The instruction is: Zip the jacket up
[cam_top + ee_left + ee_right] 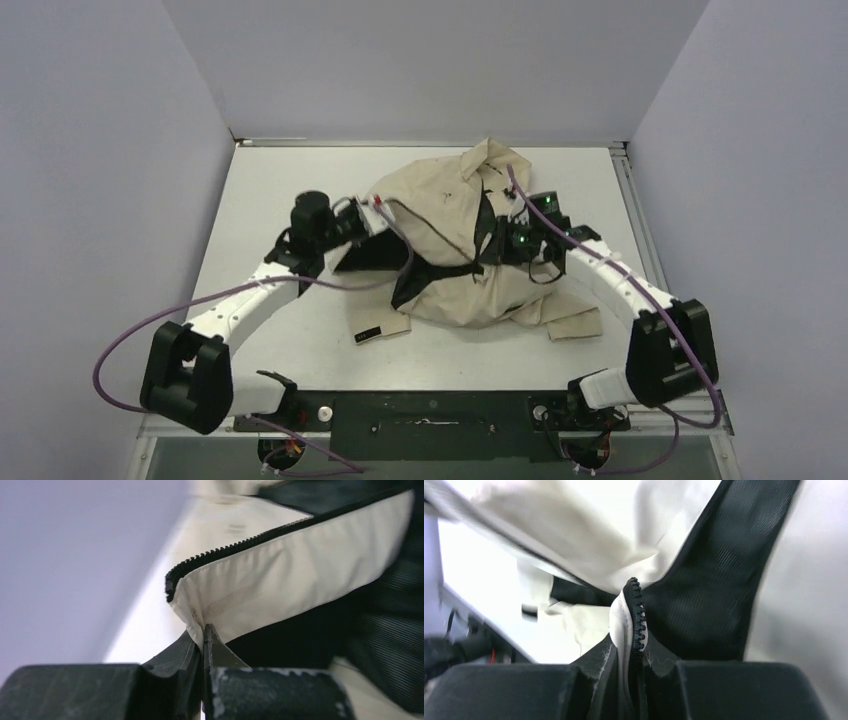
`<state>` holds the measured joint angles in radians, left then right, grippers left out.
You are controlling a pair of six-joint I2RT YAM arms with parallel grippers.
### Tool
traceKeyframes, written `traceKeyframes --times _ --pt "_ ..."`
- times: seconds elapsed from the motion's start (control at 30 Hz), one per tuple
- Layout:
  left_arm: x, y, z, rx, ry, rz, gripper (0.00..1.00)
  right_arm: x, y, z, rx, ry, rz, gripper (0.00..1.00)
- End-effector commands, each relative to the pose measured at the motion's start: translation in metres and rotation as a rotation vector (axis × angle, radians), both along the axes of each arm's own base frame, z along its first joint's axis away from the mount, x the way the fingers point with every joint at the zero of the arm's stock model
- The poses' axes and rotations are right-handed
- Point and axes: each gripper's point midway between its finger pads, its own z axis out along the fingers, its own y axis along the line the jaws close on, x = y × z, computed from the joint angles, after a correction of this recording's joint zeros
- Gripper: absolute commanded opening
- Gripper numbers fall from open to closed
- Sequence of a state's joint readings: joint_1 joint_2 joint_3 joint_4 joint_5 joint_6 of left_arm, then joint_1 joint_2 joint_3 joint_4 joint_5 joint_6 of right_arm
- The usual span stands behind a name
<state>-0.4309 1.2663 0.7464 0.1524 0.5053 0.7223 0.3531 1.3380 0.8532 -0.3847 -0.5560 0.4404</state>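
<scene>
The jacket lay heaped on the counter, toward its far middle. The left end effector touched its left edge, the right end effector its front opening, right of centre.

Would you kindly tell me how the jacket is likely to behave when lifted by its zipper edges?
Probably floppy: the jacket lies crumpled in soft folds, so it should sag between grips. Its thin edge puckers where the left tool pinches it, so it likely bends rather than holds shape.
</scene>
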Motion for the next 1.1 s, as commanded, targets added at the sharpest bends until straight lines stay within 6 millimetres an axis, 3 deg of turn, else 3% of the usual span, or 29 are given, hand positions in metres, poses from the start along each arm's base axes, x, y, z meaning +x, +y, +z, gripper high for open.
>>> traceKeyframes --times 0.0,0.07,0.1,0.13,0.23,0.27,0.3,0.37,0.47,0.57,0.67,0.73,0.83,0.87,0.9,0.93,1.07 --pt "0.122 0.11 0.197 -0.335 -0.433 0.581 0.0 0.128 -0.027 0.055 -0.114 -0.265 -0.115 0.05" --pt "0.136 0.159 0.265 -0.381 -0.578 0.71 0.0 0.187 -0.028 0.09 -0.159 -0.36 -0.155 0.05" --pt "0.134 0.179 0.292 -0.383 -0.638 0.746 0.0 0.22 -0.021 0.135 -0.145 -0.457 -0.171 0.05" --pt "0.128 0.2 0.316 -0.377 -0.7 0.778 0.0 0.242 -0.016 0.162 -0.141 -0.512 -0.186 0.05" --pt "0.1 0.235 0.345 -0.312 -0.838 0.799 0.0 0.274 0.021 0.219 -0.113 -0.626 -0.16 0.05" --pt "0.091 0.237 0.345 -0.289 -0.839 0.778 0.0 0.277 0.037 0.216 -0.103 -0.621 -0.126 0.05" --pt "0.086 0.231 0.334 -0.257 -0.797 0.737 0.0 0.272 0.052 0.215 -0.091 -0.615 -0.09 0.05" --pt "0.068 0.201 0.304 -0.216 -0.66 0.59 0.0 0.254 0.076 0.197 -0.103 -0.583 -0.027 0.05" --pt "0.034 0.123 0.231 -0.132 -0.426 0.284 0.0 0.219 0.091 0.155 -0.096 -0.523 0.02 0.05" --pt "-0.025 0.047 0.15 -0.004 -0.304 -0.019 0.0 0.186 0.085 0.118 -0.077 -0.446 0.027 0.05" --pt "-0.079 -0.007 0.082 0.059 -0.143 -0.212 0.0 0.154 0.076 0.086 -0.068 -0.378 0.047 0.05" --pt "-0.113 -0.038 0.051 0.097 -0.07 -0.331 0.0 0.138 0.073 0.07 -0.058 -0.341 0.054 0.05" --pt "-0.138 -0.065 0.019 0.13 -0.014 -0.423 0.04 0.12 0.068 0.051 -0.037 -0.302 0.049 0.05" --pt "-0.144 -0.071 0.01 0.144 0.011 -0.45 0.1 0.117 0.067 0.046 -0.032 -0.291 0.048 0.05" --pt "-0.149 -0.076 0.0 0.165 0.039 -0.475 0.23 0.114 0.066 0.041 -0.03 -0.281 0.048 0.05" --pt "-0.154 -0.079 -0.011 0.19 0.078 -0.501 0.48 0.112 0.066 0.039 -0.026 -0.277 0.049 0.05" --pt "-0.168 -0.082 -0.03 0.264 0.166 -0.616 0.94 0.108 0.064 0.031 -0.021 -0.259 0.06 0.05"
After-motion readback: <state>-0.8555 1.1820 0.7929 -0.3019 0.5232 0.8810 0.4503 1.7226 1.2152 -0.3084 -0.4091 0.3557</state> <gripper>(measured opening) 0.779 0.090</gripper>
